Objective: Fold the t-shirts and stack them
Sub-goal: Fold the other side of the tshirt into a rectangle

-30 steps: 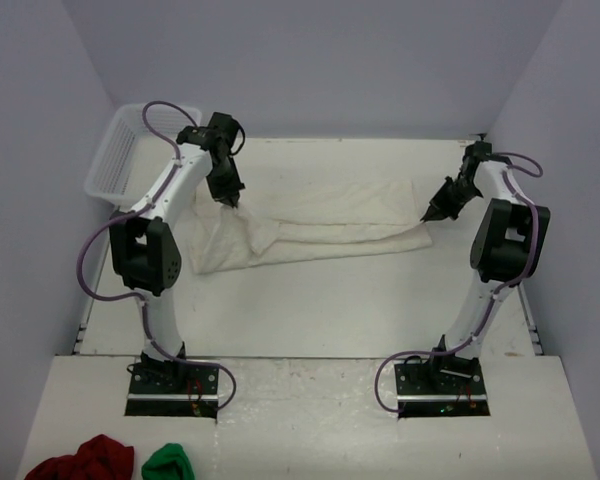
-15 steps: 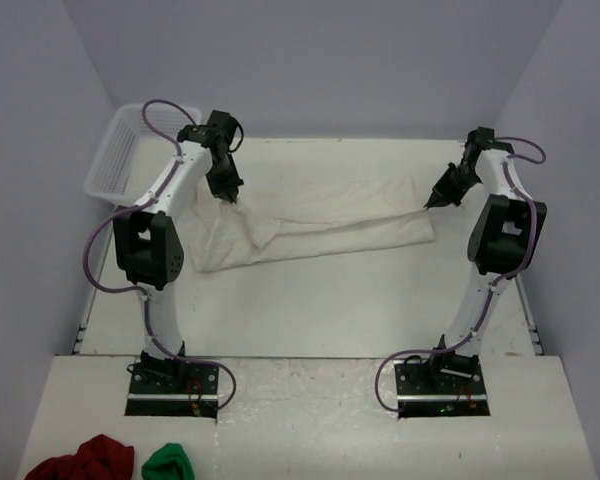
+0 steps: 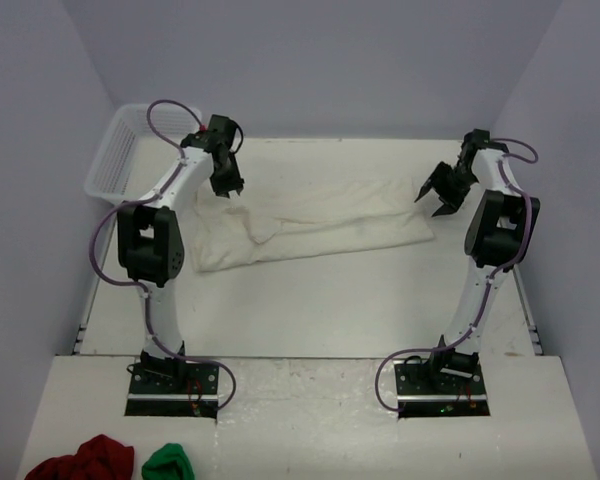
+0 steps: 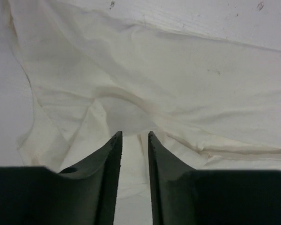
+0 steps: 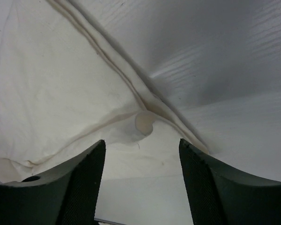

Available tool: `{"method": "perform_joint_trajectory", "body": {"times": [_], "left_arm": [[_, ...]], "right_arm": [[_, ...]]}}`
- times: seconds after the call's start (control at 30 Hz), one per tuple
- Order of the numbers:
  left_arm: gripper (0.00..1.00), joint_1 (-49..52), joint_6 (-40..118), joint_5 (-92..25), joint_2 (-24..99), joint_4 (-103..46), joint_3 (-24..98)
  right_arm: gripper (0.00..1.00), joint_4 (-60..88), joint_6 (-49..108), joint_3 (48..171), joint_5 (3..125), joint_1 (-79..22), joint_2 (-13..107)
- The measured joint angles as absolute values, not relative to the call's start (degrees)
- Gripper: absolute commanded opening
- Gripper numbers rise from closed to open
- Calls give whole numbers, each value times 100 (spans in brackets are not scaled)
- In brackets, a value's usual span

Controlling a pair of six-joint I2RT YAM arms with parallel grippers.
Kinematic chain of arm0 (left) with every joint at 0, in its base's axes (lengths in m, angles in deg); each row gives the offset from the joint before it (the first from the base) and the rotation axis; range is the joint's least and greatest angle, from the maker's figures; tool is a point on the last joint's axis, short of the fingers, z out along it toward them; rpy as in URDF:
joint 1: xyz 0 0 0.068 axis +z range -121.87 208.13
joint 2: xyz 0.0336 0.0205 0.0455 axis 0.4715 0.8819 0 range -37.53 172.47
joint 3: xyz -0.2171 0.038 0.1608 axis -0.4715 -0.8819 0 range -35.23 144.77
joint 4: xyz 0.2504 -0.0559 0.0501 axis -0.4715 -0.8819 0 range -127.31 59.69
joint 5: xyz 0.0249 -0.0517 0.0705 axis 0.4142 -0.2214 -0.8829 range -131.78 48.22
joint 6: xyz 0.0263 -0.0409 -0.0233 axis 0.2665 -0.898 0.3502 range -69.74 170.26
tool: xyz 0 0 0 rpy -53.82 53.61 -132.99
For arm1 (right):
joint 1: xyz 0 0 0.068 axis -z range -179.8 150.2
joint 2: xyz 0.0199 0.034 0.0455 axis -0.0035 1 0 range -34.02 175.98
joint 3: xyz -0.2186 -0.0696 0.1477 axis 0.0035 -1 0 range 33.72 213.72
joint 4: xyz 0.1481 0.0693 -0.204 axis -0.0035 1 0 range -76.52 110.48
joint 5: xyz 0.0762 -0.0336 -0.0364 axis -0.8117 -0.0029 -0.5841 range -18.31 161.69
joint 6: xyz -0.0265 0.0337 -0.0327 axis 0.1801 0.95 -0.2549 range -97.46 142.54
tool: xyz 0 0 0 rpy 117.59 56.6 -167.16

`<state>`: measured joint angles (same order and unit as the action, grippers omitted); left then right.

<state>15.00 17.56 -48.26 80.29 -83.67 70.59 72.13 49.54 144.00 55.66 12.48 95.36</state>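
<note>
We see one shirt (image 3: 320, 222) lying on the table (image 3: 310, 300), gathered into a long, crumpled band. One end lies near the basket (image 3: 115, 155), and the shirt stretches away from the basket across the far half of the table. The left gripper (image 4: 134, 136) hangs over the shirt's end nearest the basket. Its fingers are a narrow slit apart, and only the cloth below shows through the gap. The right gripper (image 5: 141, 143) hangs at the end farthest from the basket, over a corner where folded edges meet. Its fingers are spread wide and grip nothing. We cannot tell whether the right gripper's tips touch the cloth. Well apart from the basket, at the near edge, a red bundle (image 3: 80, 460) and a green bundle (image 3: 168, 464) lie side by side.
</note>
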Motion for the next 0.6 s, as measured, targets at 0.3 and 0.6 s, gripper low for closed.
{"method": "perform_joint_trajectory", "body": {"times": [0.3, 0.6], "left_arm": [[61, 1498, 1994, -4844, 7870, -7108, 6233], [55, 1164, 1926, -5147, 5763, -6934, 5494]], "right_arm": [[84, 7189, 4795, 14282, 5595, 1147, 9368], [84, 7143, 4803, 13810, 5702, 277, 8094]]}}
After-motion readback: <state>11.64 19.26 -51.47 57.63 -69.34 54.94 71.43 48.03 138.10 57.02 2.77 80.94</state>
